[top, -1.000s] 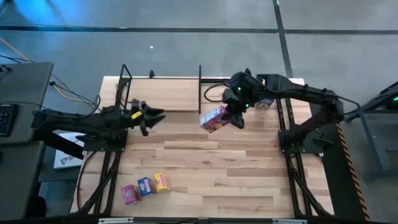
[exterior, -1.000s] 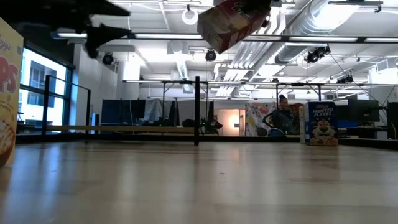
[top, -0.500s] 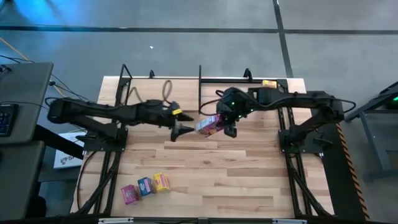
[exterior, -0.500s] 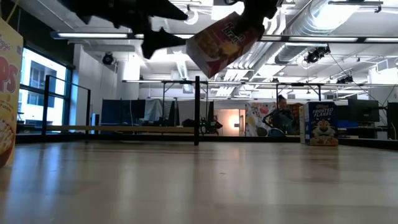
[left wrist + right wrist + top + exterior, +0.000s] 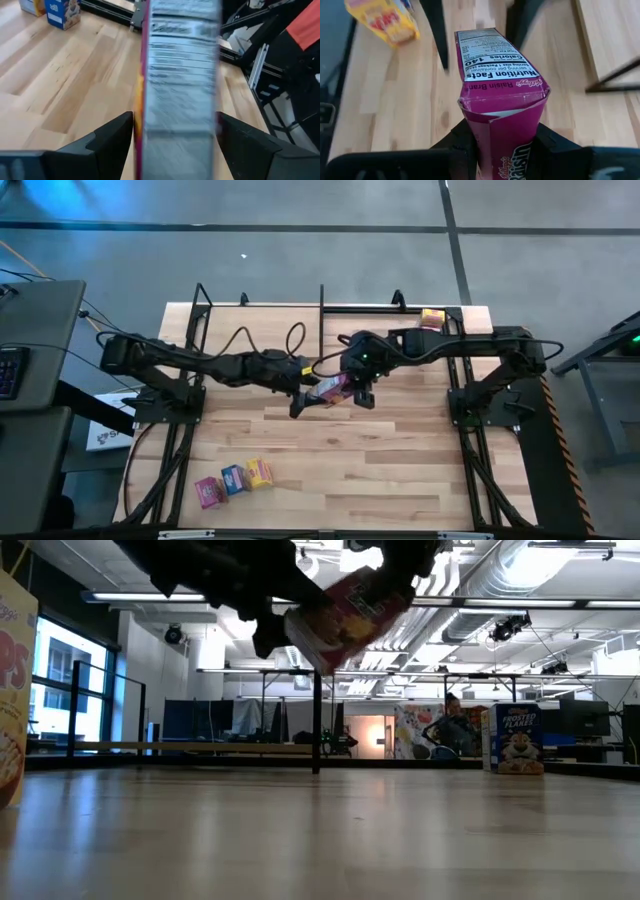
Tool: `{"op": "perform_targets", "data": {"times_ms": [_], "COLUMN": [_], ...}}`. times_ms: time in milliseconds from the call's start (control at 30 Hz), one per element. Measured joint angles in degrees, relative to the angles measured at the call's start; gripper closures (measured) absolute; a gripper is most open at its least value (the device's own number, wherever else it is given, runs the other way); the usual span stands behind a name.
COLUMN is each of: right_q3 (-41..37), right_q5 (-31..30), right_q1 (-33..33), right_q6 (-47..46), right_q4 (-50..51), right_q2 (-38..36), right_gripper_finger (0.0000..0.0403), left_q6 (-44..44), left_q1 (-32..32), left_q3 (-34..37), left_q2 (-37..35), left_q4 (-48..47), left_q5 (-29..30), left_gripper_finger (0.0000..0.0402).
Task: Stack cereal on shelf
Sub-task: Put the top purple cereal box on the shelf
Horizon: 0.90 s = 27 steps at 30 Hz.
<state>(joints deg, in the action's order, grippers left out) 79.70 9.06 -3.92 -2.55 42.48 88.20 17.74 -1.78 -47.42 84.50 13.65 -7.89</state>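
My right gripper [image 5: 352,388] is shut on a magenta cereal box [image 5: 330,388], held in the air over the table's middle. It also shows in the right wrist view [image 5: 497,75] and the low view [image 5: 345,615]. My left gripper [image 5: 300,398] is open, and its fingers [image 5: 107,140] stand on either side of the box's other end [image 5: 177,85]. The shelf, a pale board [image 5: 250,335] with black posts, stands at the table's far left. Pink [image 5: 208,491], blue [image 5: 233,479] and yellow [image 5: 258,472] boxes stand near the front left. My right gripper pinches the magenta box between its two fingers [image 5: 465,142] at the end nearest its wrist [image 5: 500,125]. The fingers come from the table's right side. The box is tilted and lifted clear of the table. Whether my left gripper's fingers touch the box I cannot tell.
A yellow box [image 5: 432,318] sits at the far right corner, and a blue box [image 5: 515,738] stands near it. The shelf's black posts [image 5: 322,310] rise just beyond the two grippers. Bare planks [image 5: 380,460] lie toward the near right.
My left gripper has gone toward the table's right edge and a little nearer, up to the magenta box, and now stands around its end. My right gripper has carried the box toward the table's left and slightly down; the box stays tilted and clear of the table.
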Motion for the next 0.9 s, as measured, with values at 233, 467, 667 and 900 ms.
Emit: {"op": "perform_targets", "data": {"times_ms": [233,467,667,900], "right_q3": [0.04,0.04,0.04,0.04], "right_q5": [0.41,0.81,0.37,0.64], "right_q1": [-0.04,-0.06,-0.02,-0.19], "right_q6": [0.28,1.17,-1.45,-1.44], "right_q4": [-0.89,-0.87,-0.89,0.34], "right_q2": [0.36,0.35,0.35,-0.06], "right_gripper_finger": [0.0318,0.031,0.0256,0.0179], "left_q6": [0.02,-1.57,-1.51,-2.47], "left_q1": [0.04,0.07,0.04,-0.09], "left_q3": [0.02,0.02,0.02,0.02], "left_q2": [1.53,1.5,1.5,1.5], "left_q4": [1.2,1.1,0.99,0.84], "left_q5": [0.0,0.37,-0.06,-0.1], "left_gripper_finger": [0.0139,0.0226,0.027,0.0262]}}
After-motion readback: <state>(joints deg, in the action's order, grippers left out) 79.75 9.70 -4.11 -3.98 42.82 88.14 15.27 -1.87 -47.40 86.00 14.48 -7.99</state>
